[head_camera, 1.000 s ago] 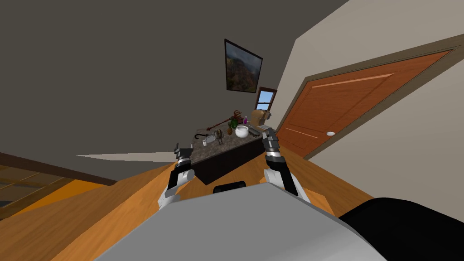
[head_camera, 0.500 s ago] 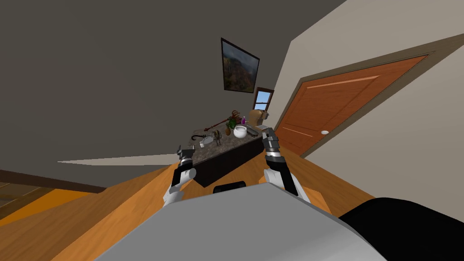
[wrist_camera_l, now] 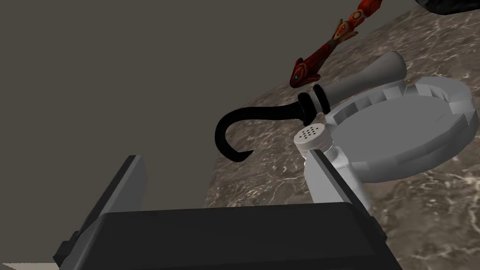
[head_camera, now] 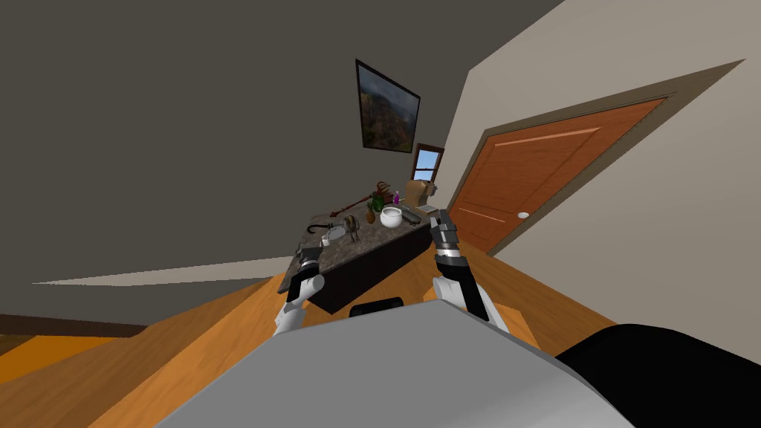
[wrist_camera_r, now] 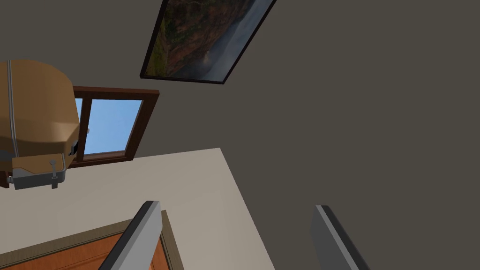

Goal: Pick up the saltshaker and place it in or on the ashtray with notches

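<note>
Though plain grey, saltshaker (wrist_camera_l: 313, 136) with dark-holed round cap beside ashtray (wrist_camera_l: 398, 133).

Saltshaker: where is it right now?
In the left wrist view, the saltshaker stands on the mottled tabletop between the black hook and the notched ashtray, by the left gripper.

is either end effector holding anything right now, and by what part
Nothing is held. The left end effector is open with the saltshaker just beside one finger, ungripped; the right end effector is open too.
</note>
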Robot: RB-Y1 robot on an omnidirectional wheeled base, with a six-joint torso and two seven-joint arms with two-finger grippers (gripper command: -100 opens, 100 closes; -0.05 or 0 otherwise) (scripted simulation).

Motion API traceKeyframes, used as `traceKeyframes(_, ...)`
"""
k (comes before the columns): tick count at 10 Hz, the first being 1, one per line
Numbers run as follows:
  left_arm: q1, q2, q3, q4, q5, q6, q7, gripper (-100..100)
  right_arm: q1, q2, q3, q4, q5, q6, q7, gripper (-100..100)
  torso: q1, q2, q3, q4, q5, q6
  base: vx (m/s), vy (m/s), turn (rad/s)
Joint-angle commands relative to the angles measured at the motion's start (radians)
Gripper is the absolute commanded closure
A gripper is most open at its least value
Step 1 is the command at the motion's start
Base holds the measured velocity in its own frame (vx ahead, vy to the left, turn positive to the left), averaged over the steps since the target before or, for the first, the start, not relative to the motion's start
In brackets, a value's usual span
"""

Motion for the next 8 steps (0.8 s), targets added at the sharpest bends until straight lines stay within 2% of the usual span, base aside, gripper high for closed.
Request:
traceKeyframes(1, -0.02, -0.011, 0.004, 0.049, 0.023, 0.015, 0.033, -100, 0.0, 0.0, 0.0, 0.0, 0.0, 0.0, 0.0, 0, 0.0, 0.0, 0.0, 0.0, 0.0, 0.0, 0.075, -0.002, -0.059)
traceKeyframes(4, -0.05, -0.033, 0.012, 0.119, 0.056, 0.035, 0.08, -100, 0.0, 0.0, 0.0, 0.0, 0.0, 0.0, 0.0, 0, 0.002, -0.001, -0.001, 0.0, 0.0, 0.0, 0.076, 0.013, -0.055)
traceKeyframes(6, -0.074, -0.062, 0.021, 0.172, 0.082, 0.052, 0.117, -100, 0.0, 0.0, 0.0, 0.0, 0.0, 0.0, 0.0, 0, 0.002, -0.001, -0.001, 0.0, 0.0, 0.0, 0.097, 0.027, -0.063)
traceKeyframes(7, -0.078, -0.051, 0.017, 0.174, 0.074, 0.038, 0.108, -100, 0.0, 0.0, 0.0, 0.0, 0.0, 0.0, 0.0, 0, 0.003, -0.003, -0.002, -0.001, 0.001, 0.0, 0.058, 0.019, -0.011)
traceKeyframes(8, -0.078, -0.052, 0.017, 0.175, 0.075, 0.04, 0.112, 0, 0.0, 0.0, 0.0, 0.0, 0.0, 0.0, 0.0, 0, 0.002, 0.0, 0.0, 0.0, 0.0, -0.001, 0.009, 0.003, 0.002)
